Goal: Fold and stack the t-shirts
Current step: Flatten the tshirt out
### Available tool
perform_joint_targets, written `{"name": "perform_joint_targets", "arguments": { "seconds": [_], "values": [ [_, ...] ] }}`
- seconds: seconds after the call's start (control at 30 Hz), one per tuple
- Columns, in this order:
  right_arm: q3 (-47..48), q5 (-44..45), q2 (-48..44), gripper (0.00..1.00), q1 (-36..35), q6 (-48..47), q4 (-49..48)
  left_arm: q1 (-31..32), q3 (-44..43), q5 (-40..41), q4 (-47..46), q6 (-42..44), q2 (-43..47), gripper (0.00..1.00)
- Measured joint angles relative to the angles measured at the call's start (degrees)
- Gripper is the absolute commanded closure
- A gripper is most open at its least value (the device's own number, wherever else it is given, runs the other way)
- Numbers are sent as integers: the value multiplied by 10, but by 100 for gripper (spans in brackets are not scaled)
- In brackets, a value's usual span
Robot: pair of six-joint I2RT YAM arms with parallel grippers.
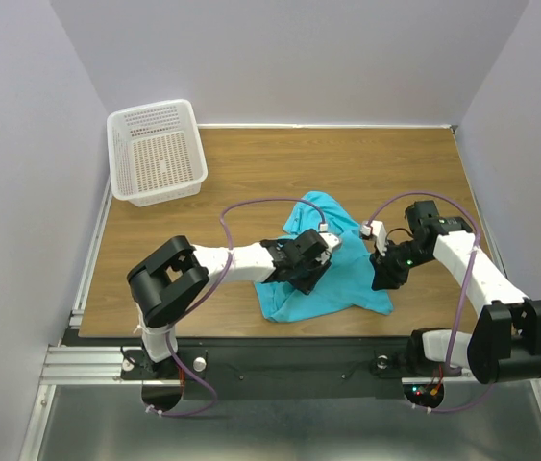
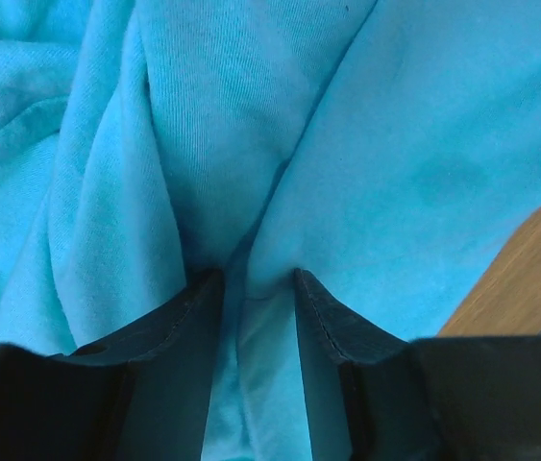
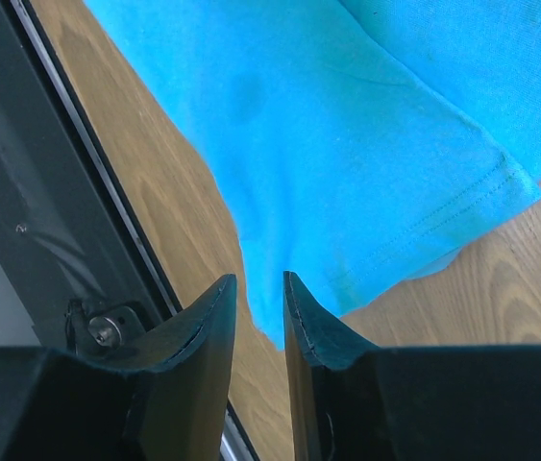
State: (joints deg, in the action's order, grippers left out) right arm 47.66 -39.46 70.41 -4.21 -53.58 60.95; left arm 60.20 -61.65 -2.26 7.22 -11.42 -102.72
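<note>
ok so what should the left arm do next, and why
Probably close the left gripper on the raised fold of the t-shirt: its jaws stand apart on either side of that ridge, and the cloth lies bunched, not flat. The right gripper sits at a hem corner, so a grip here could let both arms spread it.

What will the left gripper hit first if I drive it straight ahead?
The t-shirt: a raised fold lies right between the left gripper's fingertips, so it would press into cloth almost at once, though exact depth is unclear.
</note>
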Motion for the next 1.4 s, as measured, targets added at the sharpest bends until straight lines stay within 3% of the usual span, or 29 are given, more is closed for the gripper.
{"name": "perform_joint_targets", "arguments": {
  "seconds": [0.1, 0.3, 0.5, 0.6, 0.73, 1.03, 1.23, 1.4],
  "values": [
    [0, 0, 0, 68, 0, 1, 0, 3, -4, 6, 6, 2, -2, 83],
    [0, 3, -4, 67, 0, 11, -2, 10, -21, 28, 30, 5, 5, 100],
    [31, 43, -15, 59, 0, 67, -23, 11, -21, 54, 57, 15, 111, 100],
    [73, 73, -14, 52, 0, 123, -62, 7, -21, 76, 61, 18, 202, 100],
    [113, 91, -1, 50, 0, 192, -123, -17, -7, 109, 54, 17, 316, 100],
    [169, 55, 177, 50, 0, 332, -225, -179, 81, 152, 43, -23, 534, 100],
    [252, 31, 304, 50, 0, 360, -245, -198, 88, 151, 41, -41, 569, 100],
    [278, -23, 325, 49, -3, 337, -259, -198, 105, 155, 44, -59, 581, 100]
  ]
}}
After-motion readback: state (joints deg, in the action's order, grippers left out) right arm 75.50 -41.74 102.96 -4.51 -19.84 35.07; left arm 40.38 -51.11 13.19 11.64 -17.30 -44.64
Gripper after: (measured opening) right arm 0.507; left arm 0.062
